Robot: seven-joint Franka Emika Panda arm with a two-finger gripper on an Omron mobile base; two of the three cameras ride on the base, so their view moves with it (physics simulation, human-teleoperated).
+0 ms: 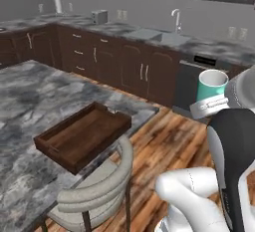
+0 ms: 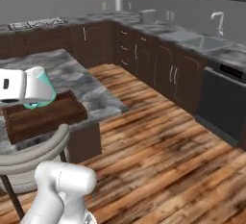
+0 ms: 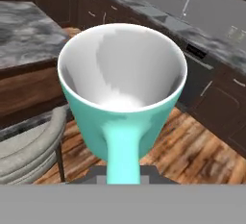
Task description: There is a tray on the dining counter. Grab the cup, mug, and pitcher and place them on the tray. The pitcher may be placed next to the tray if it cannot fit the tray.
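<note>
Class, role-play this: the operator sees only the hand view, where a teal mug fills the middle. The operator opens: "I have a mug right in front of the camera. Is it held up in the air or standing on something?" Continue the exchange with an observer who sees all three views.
Observer: It is in the air. In the left base view the mug sits upright at the gripper, above the wooden floor.
Operator: Where is the tray?
Observer: The tray lies at the near edge of the dining counter, to the left of the mug.
Operator: Anything in the tray?
Observer: No, its dark wooden bottom is bare.
Operator: What stands between me and it?
Observer: A grey chair, pushed up to the counter just below the tray.
</note>
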